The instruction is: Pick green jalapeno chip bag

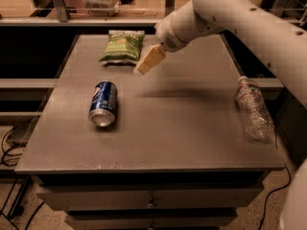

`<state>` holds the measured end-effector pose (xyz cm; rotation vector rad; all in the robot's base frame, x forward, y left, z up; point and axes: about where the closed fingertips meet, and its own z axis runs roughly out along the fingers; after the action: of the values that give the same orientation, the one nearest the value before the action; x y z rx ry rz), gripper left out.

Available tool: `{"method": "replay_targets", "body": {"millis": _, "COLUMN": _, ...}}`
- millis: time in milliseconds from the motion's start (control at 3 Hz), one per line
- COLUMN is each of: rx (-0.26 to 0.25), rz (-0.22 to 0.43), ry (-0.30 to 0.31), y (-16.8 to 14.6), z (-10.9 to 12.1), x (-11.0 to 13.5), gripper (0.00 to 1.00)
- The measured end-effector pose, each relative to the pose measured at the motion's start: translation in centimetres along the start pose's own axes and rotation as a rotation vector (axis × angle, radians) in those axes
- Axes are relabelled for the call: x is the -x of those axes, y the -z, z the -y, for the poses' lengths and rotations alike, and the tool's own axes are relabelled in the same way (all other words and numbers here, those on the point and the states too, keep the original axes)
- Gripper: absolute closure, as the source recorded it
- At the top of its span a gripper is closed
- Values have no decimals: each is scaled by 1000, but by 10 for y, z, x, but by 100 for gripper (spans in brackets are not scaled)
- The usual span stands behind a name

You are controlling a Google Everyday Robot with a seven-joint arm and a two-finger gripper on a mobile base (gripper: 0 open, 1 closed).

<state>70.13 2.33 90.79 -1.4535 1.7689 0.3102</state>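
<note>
The green jalapeno chip bag (pixel 122 46) lies flat at the far left-centre of the grey table (pixel 182 123), its pale top band towards the back. My gripper (pixel 143 68) hangs from the white arm that reaches in from the upper right. It is above the table, just to the right of the bag and slightly nearer the front, apart from it. Its tan fingers (pixel 149 59) point down and to the left.
A blue soda can (pixel 103 104) lies on its side at the table's left-middle. A clear plastic bottle (pixel 253 109) lies at the right edge. Drawers sit under the table's front edge. A rail and shelving run behind the table.
</note>
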Motion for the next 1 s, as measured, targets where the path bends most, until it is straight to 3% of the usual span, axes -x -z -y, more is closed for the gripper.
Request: {"method": "replay_targets", "body": {"millis": 1000, "rx": 13, "rz": 134, "ry": -54, "y": -79, "z": 27, "x": 15, "gripper": 0}}
